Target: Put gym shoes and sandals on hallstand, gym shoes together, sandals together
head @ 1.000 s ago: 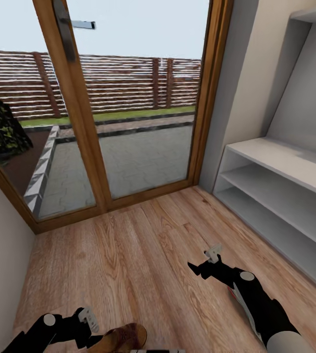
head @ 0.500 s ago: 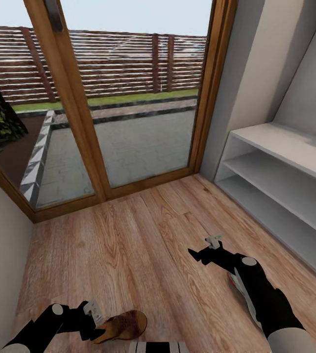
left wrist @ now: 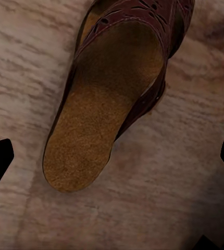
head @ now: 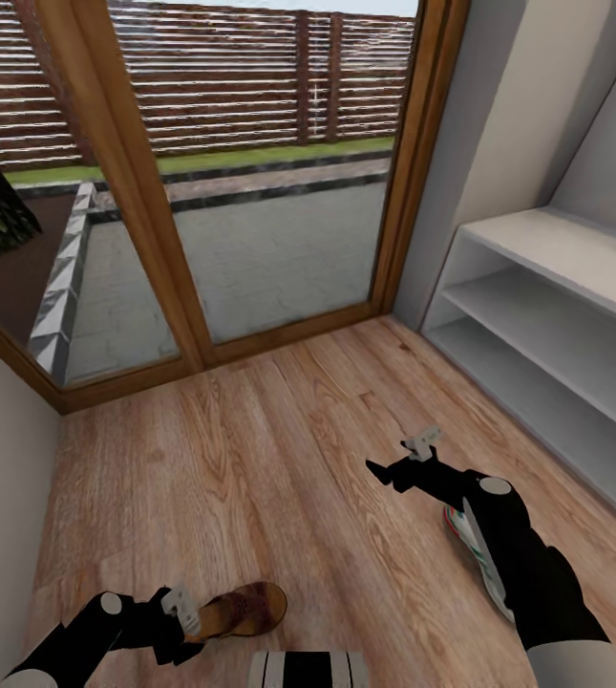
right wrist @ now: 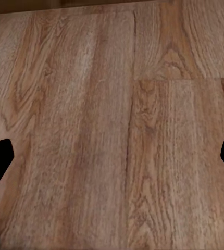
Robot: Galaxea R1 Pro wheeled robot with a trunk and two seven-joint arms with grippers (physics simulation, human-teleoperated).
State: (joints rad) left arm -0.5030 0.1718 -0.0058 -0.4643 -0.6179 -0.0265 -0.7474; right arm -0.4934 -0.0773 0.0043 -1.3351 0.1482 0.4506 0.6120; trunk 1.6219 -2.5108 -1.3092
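With the hallstand (head: 575,315) shelves bare, one sandal (head: 241,610) and one gym shoe (head: 479,554) lie on the corridor floor (head: 279,478), so placing seems unstarted; the left gripper (head: 181,621) spreads its fingers over the sandal, the right gripper (head: 405,466) likewise spread.

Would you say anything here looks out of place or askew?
Yes: a sandal and a gym shoe lie far apart on the corridor floor, while the hallstand shelves in view hold no shoes. Nothing looks damaged.

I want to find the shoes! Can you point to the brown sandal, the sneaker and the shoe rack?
sandal (left wrist: 99,125): left wrist view, tan footbed.
sneaker (head: 472,540): head view, white side.
shoe rack (head: 575,253): head view, top shelf.
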